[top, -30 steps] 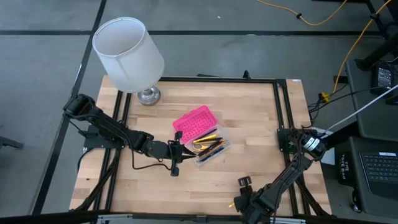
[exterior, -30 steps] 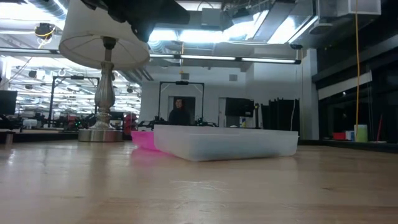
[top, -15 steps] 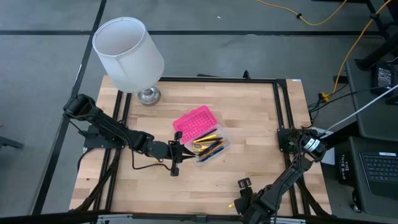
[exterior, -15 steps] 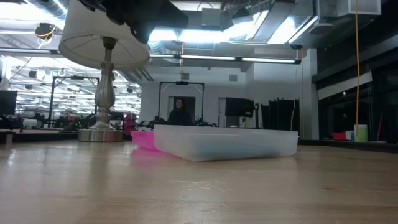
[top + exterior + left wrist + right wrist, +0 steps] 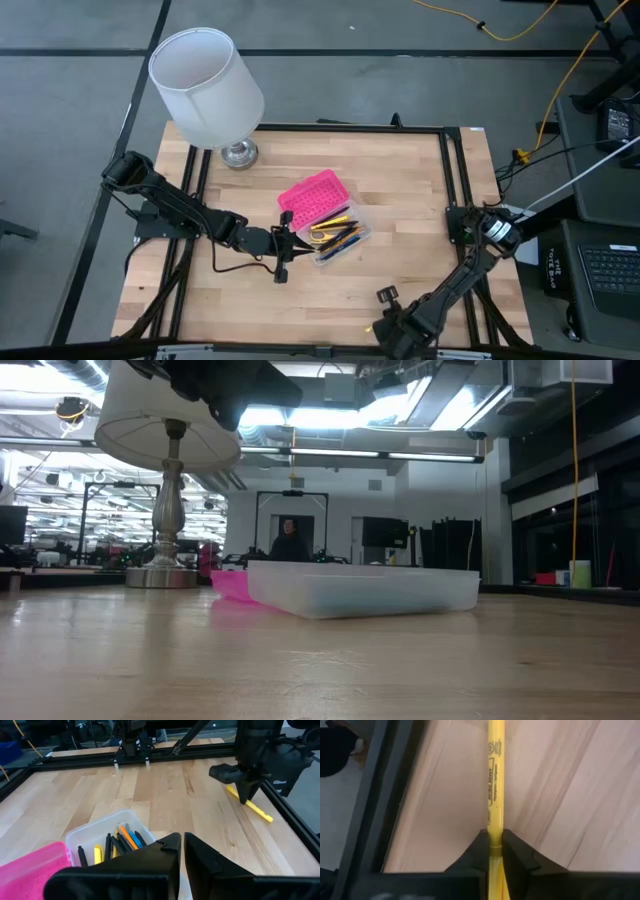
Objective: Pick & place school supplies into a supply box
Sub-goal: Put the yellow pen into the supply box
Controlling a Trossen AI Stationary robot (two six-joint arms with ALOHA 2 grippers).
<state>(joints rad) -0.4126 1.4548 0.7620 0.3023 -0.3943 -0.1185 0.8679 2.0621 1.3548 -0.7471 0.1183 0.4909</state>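
Right end effector [image 5: 494, 851] pinching one yellow pen [image 5: 494, 780], its long axis running straight ahead of the fingers (flat on the counter [image 5: 580, 790]). Left end effector [image 5: 181, 845] pressed together beside the supply box [image 5: 95, 832].

supply box lid [image 5: 311, 197]: we see hot pink, ribbed
supply box base [image 5: 362, 590]: we see clear, frosted
pens [image 5: 121, 842]: black, orange, yellow
pen [image 5: 495, 785]: yellow, dark print
lampshade [image 5: 205, 85]: white
table [image 5: 400, 180]: pale wood
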